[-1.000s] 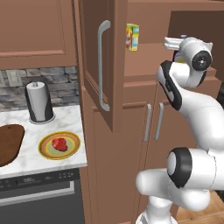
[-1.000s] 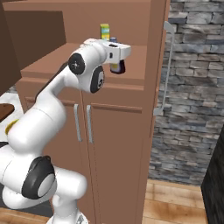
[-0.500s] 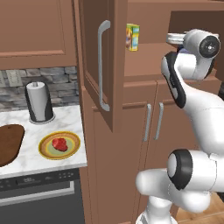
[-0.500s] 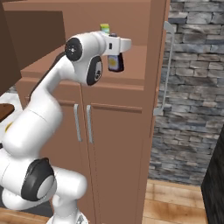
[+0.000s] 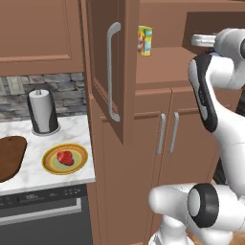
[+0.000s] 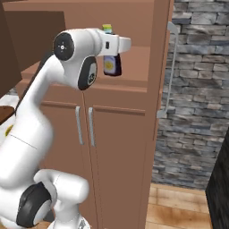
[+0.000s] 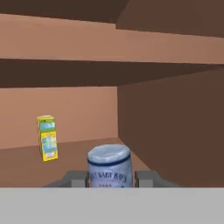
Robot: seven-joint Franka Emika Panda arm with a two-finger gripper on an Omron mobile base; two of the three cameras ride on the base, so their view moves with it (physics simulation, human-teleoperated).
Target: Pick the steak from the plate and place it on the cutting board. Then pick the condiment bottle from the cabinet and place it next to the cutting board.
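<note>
Gripper (image 7: 109, 179) is clamped on the condiment bottle (image 6: 111, 65), fingers snug on either side of it just under the cap, and from where I'm standing the bottle hangs clear of the shelf inside the open cabinet (image 5: 115, 95). So it looks like the second half of the job is in hand, the bottle pickup, even though the steak (image 5: 65, 158) is sitting on the plate (image 5: 48, 165) and not on the cutting board (image 5: 9, 158), which seems out of order to me. Next move, I'd guess, is backing the bottle out of the cabinet without clipping the open door or the yellow box (image 7: 47, 138) standing further back on the same shelf, then swinging it all the way across to the counter (image 5: 72, 134). That counter is pale marble, with the board at the far end, the plate just beside it, and a paper towel roll (image 5: 42, 111) behind them against a grey stone backsplash.
</note>
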